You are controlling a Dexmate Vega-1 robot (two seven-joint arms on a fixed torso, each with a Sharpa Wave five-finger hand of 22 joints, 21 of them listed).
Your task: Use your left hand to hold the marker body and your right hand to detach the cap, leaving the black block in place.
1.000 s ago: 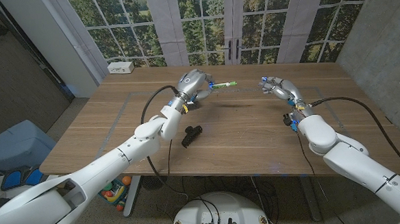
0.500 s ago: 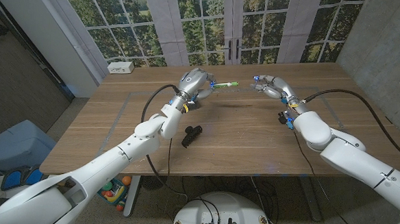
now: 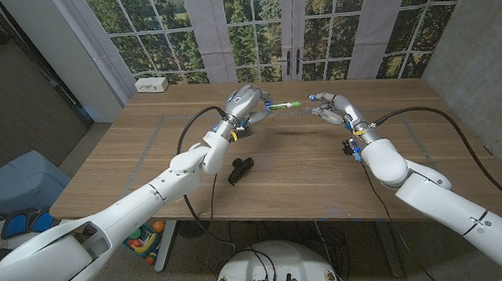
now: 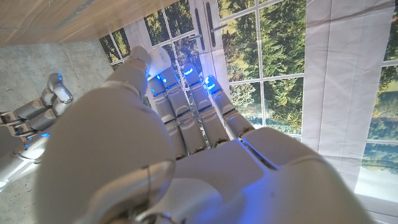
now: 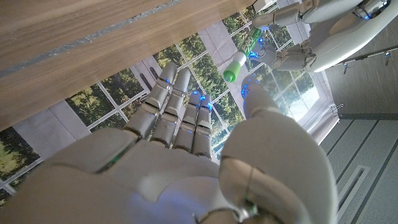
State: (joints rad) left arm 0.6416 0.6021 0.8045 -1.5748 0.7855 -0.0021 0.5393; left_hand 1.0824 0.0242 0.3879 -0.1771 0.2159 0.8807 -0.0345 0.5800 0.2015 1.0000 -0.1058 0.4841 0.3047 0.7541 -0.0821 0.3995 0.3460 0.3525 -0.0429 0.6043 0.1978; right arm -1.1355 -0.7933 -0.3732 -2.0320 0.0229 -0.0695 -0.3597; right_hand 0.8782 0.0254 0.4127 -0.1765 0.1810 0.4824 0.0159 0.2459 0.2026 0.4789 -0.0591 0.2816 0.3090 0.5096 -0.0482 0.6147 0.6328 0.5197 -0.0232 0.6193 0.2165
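Observation:
My left hand is raised over the far middle of the table and grips a green and white marker by its body. The capped end sticks out toward my right hand, which hovers a short way off with its fingers apart and nothing in them. In the right wrist view the marker points at my right hand, with the left hand holding its far end. The left wrist view shows my left hand from behind, and the right hand beside it. A black block lies on the table, nearer me.
A white box sits at the table's far left corner. Tall windows stand behind the table. Black cables run along both arms. A blue bin stands on the floor off the table's left side.
My right hand has moved left toward the marker's capped end, closing most of the gap. The left hand, the marker and the black block have stayed where they were.

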